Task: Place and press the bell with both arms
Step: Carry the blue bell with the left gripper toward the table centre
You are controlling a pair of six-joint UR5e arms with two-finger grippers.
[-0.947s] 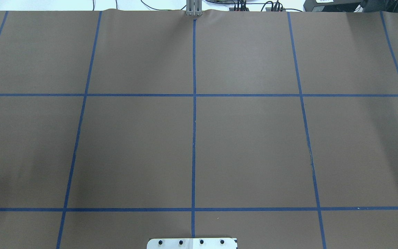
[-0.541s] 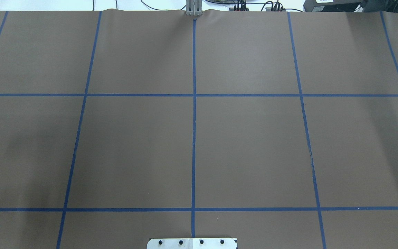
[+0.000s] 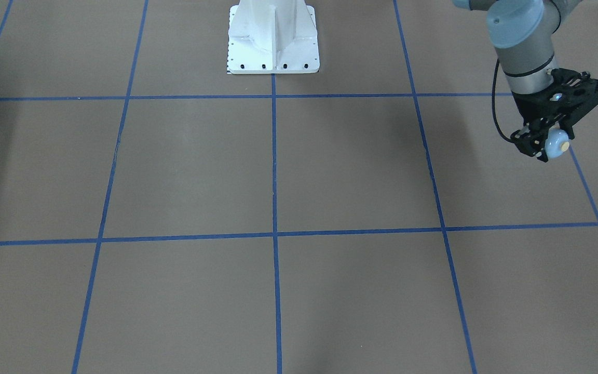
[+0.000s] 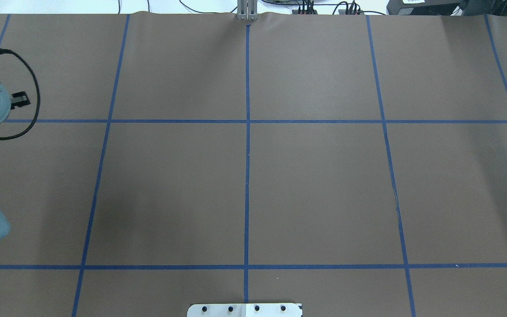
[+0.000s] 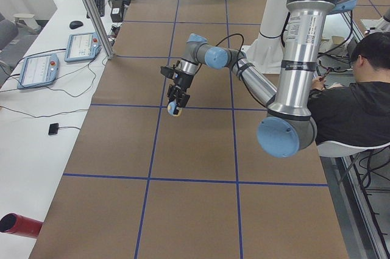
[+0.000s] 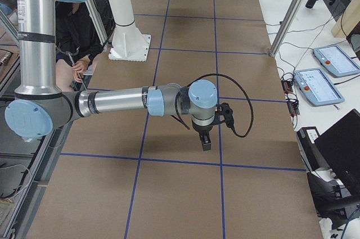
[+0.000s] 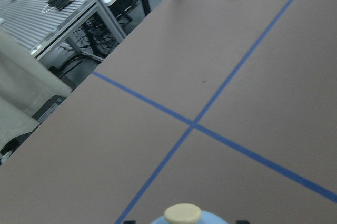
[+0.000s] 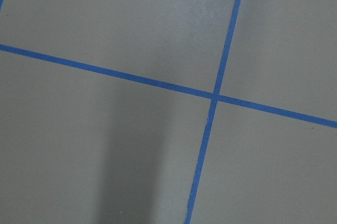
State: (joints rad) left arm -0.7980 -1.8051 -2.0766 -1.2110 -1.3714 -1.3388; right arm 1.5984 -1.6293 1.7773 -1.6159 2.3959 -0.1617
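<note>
The left end effector [image 3: 549, 145] is clamped on the bell [image 3: 557, 147], cream button tipped sideways, held above the brown surface [image 3: 330, 171] at two o'clock in the front-facing view. The right end effector [image 6: 205, 142] hangs near a blue tape line [image 6: 169, 159]; I cannot tell its opening

Robotics lab: teach pendants [image 6: 318, 86] (two), tape-gridded table [image 4: 324, 176].
</note>
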